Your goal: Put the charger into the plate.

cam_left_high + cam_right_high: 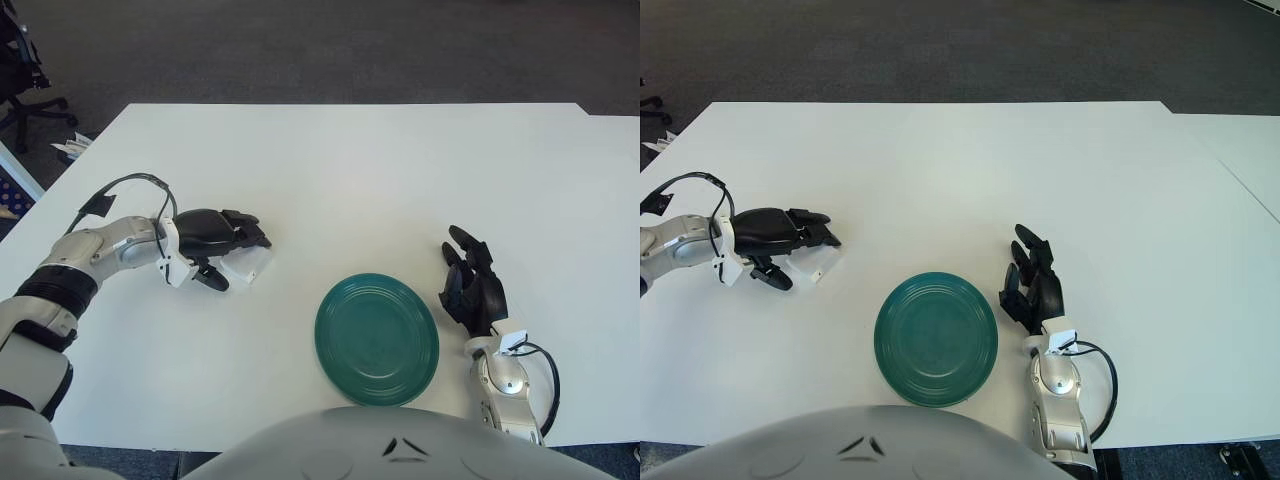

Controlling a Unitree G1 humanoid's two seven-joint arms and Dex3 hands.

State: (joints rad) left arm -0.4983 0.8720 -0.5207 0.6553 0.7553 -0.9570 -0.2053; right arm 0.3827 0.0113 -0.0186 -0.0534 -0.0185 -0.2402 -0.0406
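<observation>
In the left eye view, the left robot hand (222, 243) sits at centre left of the white bench (400, 180), fingers curled over the white charger (248, 265). The green plate (377, 339) lies lower centre, well apart.

In the right eye view, the right robot hand (1033, 285) shows just right of the plate, fingers loosely spread, holding nothing.

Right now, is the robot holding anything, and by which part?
The left hand is closing over the white charger, with no firm grip yet. The right hand holds nothing.
</observation>
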